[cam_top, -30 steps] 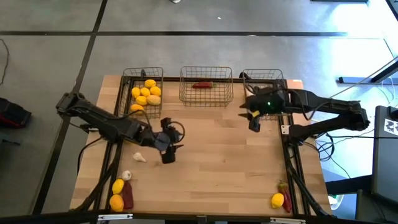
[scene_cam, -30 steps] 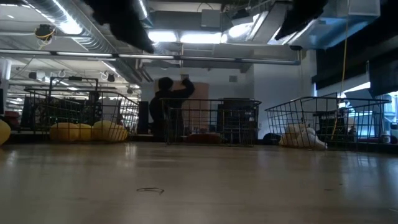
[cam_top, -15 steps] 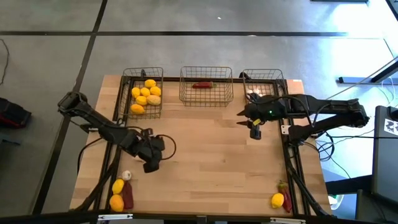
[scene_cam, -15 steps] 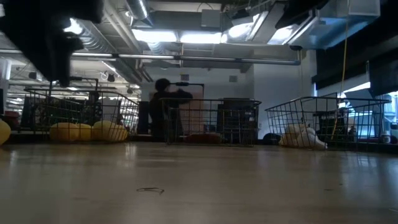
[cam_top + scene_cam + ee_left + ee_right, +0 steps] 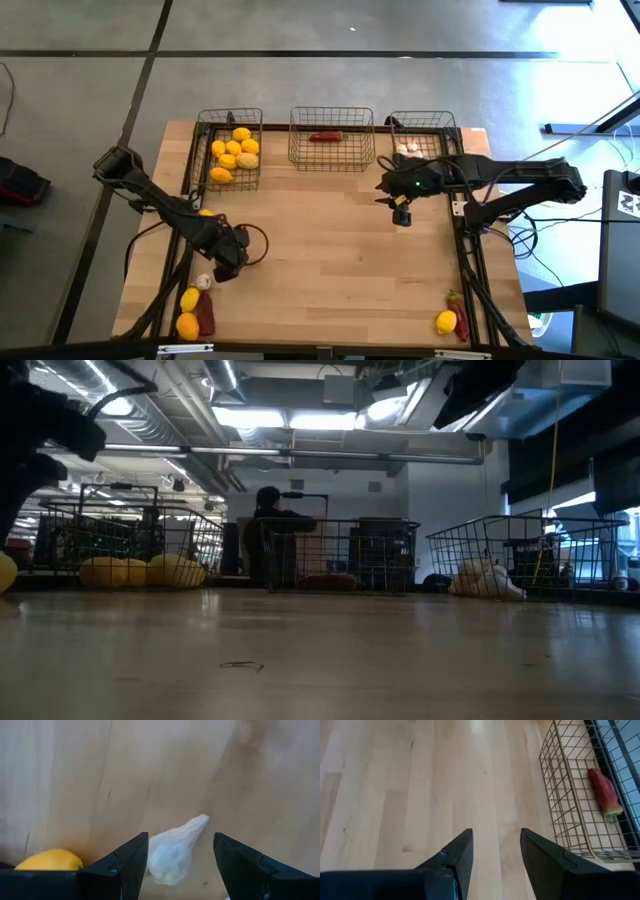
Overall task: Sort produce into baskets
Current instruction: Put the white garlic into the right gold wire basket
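Garlic is what the left gripper (image 5: 180,857) hangs over: in the left wrist view a whitish garlic bulb (image 5: 174,852) lies on the wooden table (image 5: 330,250) between the two dark fingers (image 5: 127,862), which stand apart and do not touch it. A yellow lemon (image 5: 49,860) shows just beside that bulb in the same view. From above, the left gripper (image 5: 228,262) sits at the near left part of the table, with a small garlic bulb (image 5: 203,282) just near of it, and nearer still, at the near left corner, two lemons (image 5: 189,299) and a dark red chili pepper (image 5: 206,317) lying close together.

The right gripper (image 5: 400,210) hovers over bare wood at the far right of the table, just near of the right basket (image 5: 424,124); its fingers (image 5: 454,855) are apart with nothing between them. Its wrist view also takes in the wire wall of the middle basket (image 5: 565,795) with a red chili (image 5: 604,792) lying inside.

Along the far edge stand three wire baskets: the left basket (image 5: 229,119) holds a heap of lemons (image 5: 236,153), the middle basket (image 5: 331,114) holds one chili (image 5: 325,137), and the right one holds whitish garlic (image 5: 407,149) (partly hidden by the arm). At the near right corner lie another lemon (image 5: 446,321) and a chili (image 5: 458,310). In the low view a person (image 5: 270,540) stands in the room behind the baskets.
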